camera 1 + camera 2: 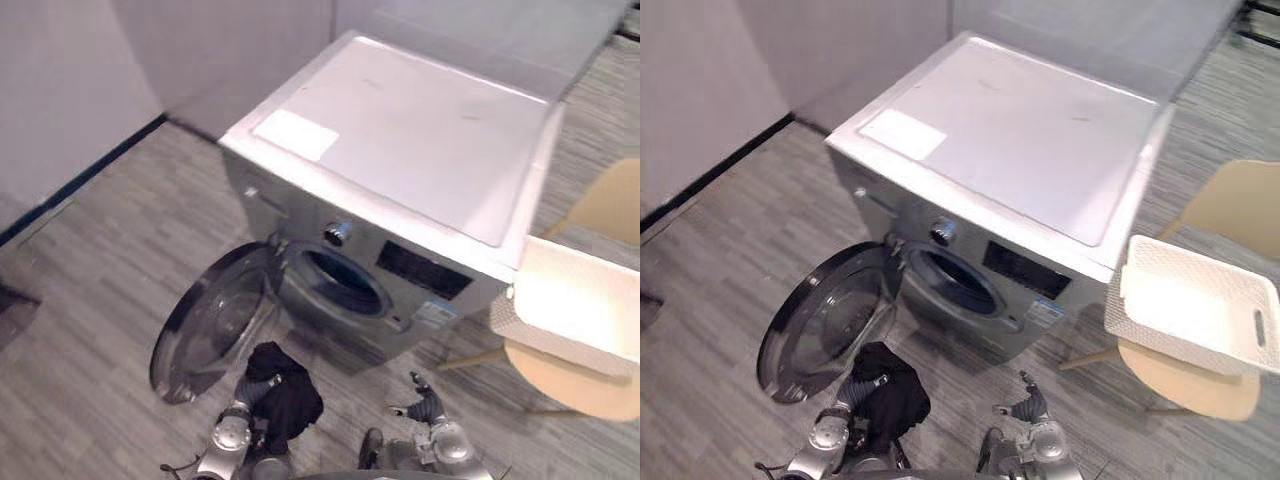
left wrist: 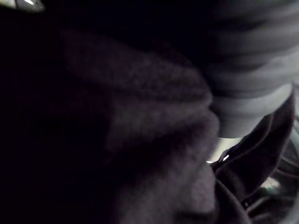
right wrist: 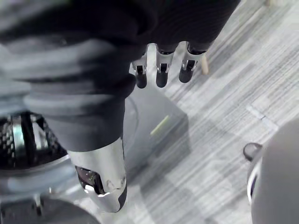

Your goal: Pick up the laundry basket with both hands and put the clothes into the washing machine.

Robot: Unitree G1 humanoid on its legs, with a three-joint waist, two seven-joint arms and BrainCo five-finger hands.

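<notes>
A black garment (image 1: 292,402) hangs bunched from my left hand (image 1: 250,392), whose fingers curl into the cloth low in front of the washing machine (image 1: 400,130). The machine's round door (image 1: 215,320) swings open to the left, and the dark drum opening (image 1: 345,282) is just beyond the garment. The left wrist view shows the dark cloth (image 2: 140,140) from very close. My right hand (image 1: 425,402) hovers open over the floor to the right, its fingers (image 3: 161,74) relaxed and holding nothing. The white laundry basket (image 1: 1190,310) rests on a tan chair (image 1: 1185,388) at the right and looks empty.
The chair and basket stand close to the machine's right front corner. A grey wall with a dark skirting (image 1: 90,170) runs along the left. Open wood-grain floor (image 1: 90,330) lies left of the door.
</notes>
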